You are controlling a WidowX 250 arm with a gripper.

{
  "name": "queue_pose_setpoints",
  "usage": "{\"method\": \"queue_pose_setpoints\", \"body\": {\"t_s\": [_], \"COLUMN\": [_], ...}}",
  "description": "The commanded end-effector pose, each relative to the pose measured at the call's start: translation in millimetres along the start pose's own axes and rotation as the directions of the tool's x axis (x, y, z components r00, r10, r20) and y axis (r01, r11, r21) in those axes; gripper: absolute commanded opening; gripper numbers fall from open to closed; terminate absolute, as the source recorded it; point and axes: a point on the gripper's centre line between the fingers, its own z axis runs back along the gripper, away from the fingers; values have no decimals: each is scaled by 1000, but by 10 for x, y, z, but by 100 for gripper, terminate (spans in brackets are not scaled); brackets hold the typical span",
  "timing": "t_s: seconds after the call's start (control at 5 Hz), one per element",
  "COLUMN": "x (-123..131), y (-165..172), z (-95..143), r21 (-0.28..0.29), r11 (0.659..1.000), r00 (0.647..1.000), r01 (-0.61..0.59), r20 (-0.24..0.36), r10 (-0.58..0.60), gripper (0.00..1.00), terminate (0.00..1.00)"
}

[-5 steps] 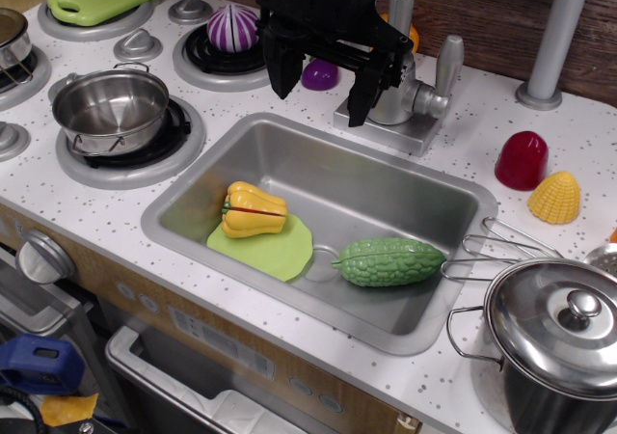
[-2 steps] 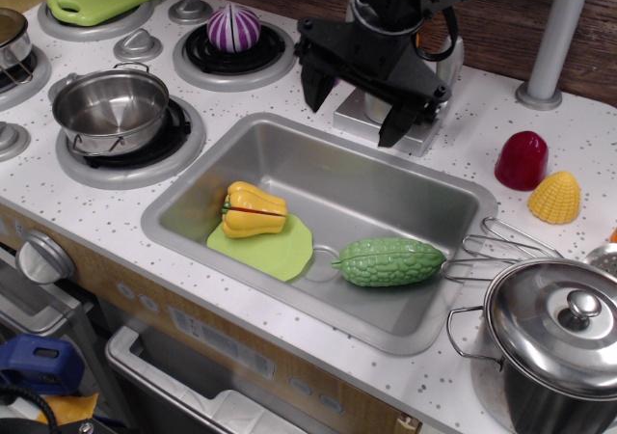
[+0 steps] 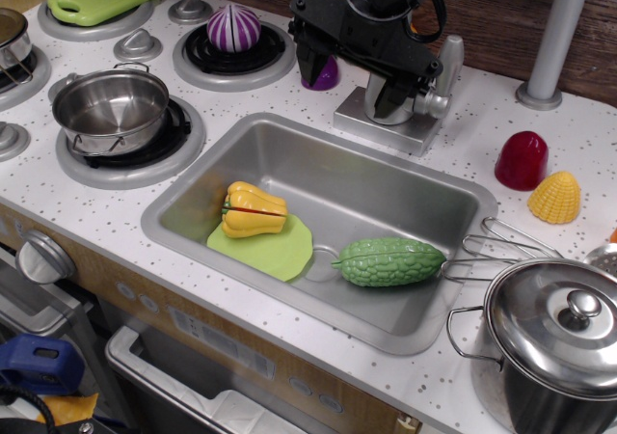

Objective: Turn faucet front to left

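Standing between the spread fingers of the hand (image 3: 353,74): the faucet (image 3: 395,106).

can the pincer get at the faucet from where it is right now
Probably yes. The open pincer hangs right over the faucet, one finger in front of its round body. Nothing stands between them; the purple piece sits off to one side, and the lever handle is clear.

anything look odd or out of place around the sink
Mildly: toy food sits in the sink basin, a yellow squash on a green plate and a green bitter gourd. Nothing looks spilled or broken. The gripper hangs open by the faucet.
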Motion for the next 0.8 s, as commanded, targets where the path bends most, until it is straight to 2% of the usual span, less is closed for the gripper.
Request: {"method": "queue_pose_setpoints", "body": {"t_s": [0.0,0.4,0.6], "x": [297,465,469], "y": [41,55,166], "z": [64,10,-35], "r21": [53,74,80], "r11": [999,997,997], "r00": [998,995,991], "r01": [-11,-16,15], "r20": [66,103,130], "r10": [8,8,-25], "gripper": [100,100,0], "terminate": [0,0,0]}}
